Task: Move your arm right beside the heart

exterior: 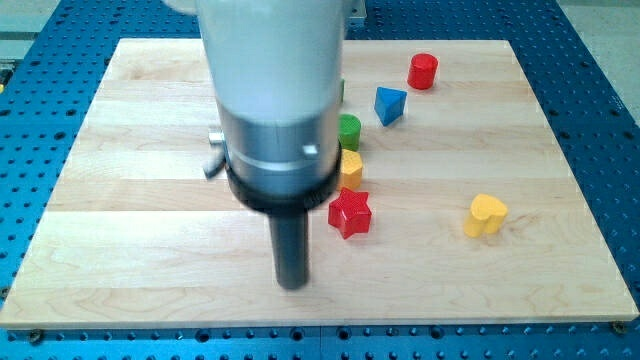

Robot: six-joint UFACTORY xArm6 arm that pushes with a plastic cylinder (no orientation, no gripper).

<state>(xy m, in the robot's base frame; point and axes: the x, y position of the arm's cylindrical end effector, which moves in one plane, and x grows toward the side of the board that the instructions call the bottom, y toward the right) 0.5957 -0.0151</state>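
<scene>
Near the view's bottom, left of centre, our tip [292, 283] rests on a pale wooden board [150, 240] that sits on a blue perforated table [600, 80]. We call it our tip because the arm ends in a straight dark rod, with no hand to open or close, so nothing is held. Above the rod, the wide grey body of the arm [272, 90] fills the upper left-centre of the view and hides part of the board behind it.

Just to the right of the tip, but apart from it, lies a red star block [350, 213]. Above the star a yellow block [351, 166], its shape partly hidden, and above that a green cylinder [349, 128], form a short column at the arm's edge. Further up and right are a blue block [389, 104], roughly triangular, and a red cylinder [423, 71].

The yellow heart [485, 215], which the task names, stands alone toward the view's right, well apart from the tip, level with the red star.

We judge the heart small, light and rigid, likely to slide readily on smooth wood. There is nothing to grasp; any contact should be gentle, against a flat side. Since we only need to come beside it, stopping short avoids nudging it, and the star lies between.
</scene>
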